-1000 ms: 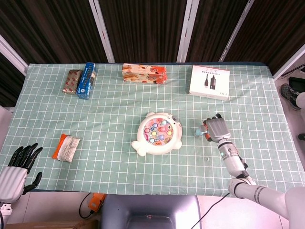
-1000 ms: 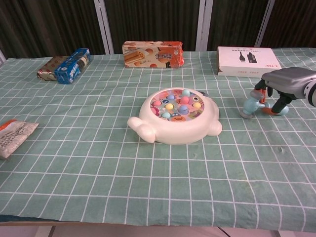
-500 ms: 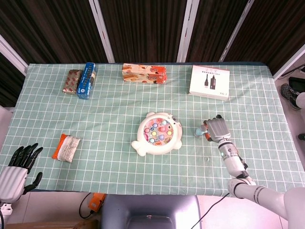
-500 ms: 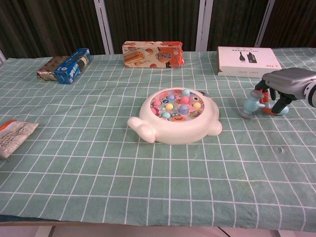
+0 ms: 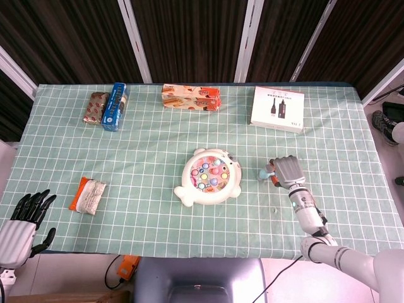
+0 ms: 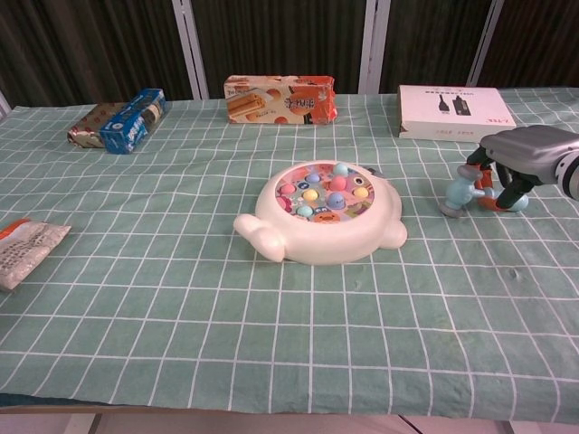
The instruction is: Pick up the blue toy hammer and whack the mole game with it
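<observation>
A: Green checked cloth covers the tabletop [image 6: 181, 298]. Nearest the robot, the black left hand [image 5: 25, 218] hangs off the near-left edge, fingers spread, holding nothing.

B: Mid-table?

A: White rounded plastic mole game [image 6: 323, 212], coloured pegs up. Well right of it lies the small blue toy hammer with orange handle [image 6: 460, 193]; the grey right hand [image 6: 517, 158] arches over it, fingers [image 6: 511, 190] curled down around the handle. Whether they grip it, I cannot tell.

B: Risk?

A: Shallow grip; hammer could slip or roll during the lift.
</observation>
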Motion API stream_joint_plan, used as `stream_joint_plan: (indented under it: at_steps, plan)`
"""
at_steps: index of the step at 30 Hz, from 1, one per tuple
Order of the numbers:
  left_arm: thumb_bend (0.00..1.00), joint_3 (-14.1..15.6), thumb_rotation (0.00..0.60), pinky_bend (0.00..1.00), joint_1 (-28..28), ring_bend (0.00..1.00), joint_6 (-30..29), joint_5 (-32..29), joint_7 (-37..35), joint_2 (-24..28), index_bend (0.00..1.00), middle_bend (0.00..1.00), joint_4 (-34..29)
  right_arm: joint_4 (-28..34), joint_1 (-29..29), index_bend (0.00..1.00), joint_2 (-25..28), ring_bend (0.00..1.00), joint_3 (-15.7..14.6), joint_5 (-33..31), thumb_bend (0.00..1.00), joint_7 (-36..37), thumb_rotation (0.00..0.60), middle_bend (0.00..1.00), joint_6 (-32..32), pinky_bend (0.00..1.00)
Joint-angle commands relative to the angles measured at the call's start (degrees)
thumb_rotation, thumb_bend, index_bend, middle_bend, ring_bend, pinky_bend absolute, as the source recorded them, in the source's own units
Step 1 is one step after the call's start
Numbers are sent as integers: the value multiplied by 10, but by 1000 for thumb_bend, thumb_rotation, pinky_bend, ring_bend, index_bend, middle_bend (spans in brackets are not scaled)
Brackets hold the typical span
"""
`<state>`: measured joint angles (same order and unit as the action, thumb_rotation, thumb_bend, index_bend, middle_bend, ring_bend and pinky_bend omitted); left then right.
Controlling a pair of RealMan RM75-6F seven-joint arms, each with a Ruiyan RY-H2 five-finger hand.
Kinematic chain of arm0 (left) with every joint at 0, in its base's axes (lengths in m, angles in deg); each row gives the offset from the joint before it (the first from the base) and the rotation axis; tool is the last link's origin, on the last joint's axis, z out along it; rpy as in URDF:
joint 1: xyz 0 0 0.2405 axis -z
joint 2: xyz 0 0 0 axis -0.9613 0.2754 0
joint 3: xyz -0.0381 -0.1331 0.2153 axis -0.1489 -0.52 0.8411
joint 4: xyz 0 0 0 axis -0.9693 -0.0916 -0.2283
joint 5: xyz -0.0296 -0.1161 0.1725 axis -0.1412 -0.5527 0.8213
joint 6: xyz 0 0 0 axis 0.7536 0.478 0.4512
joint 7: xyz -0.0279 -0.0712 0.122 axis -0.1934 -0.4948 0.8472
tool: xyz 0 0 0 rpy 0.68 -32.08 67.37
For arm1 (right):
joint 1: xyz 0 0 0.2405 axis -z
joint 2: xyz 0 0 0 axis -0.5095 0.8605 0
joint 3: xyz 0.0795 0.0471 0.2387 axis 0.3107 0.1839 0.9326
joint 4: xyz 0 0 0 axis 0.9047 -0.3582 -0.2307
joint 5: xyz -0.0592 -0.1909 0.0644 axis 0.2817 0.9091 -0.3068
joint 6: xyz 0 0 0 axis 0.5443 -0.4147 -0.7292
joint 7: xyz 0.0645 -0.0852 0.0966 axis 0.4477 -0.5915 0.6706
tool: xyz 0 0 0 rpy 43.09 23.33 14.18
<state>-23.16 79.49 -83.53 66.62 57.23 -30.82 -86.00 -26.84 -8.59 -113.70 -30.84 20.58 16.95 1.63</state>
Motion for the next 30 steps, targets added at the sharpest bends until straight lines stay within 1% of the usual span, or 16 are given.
stream_joint_plan:
  at_steps: [1,13,18,23,30]
  plan:
    - [419,0,600,0,0,0,0,0,0,0,0,0,0,-2,0,928,-2,573,0,1,543,-2,600,640,-2,610]
    - [419,0,600,0,-1,0,-2,1,-4,1,0,0,1,-19,5,945,-13,590,0,17,550,15,600,652,-3,634]
    - [419,0,600,0,-1,0,-3,1,-5,1,0,0,1,-13,7,947,-9,594,6,25,551,21,600,655,-14,638]
    - [419,0,600,0,-1,0,-4,2,-7,2,0,0,1,18,11,956,11,603,15,32,555,23,600,662,-33,646]
    - [419,0,600,0,-1,0,-5,3,-8,2,0,0,1,94,7,958,50,604,33,35,558,-6,600,663,-62,647]
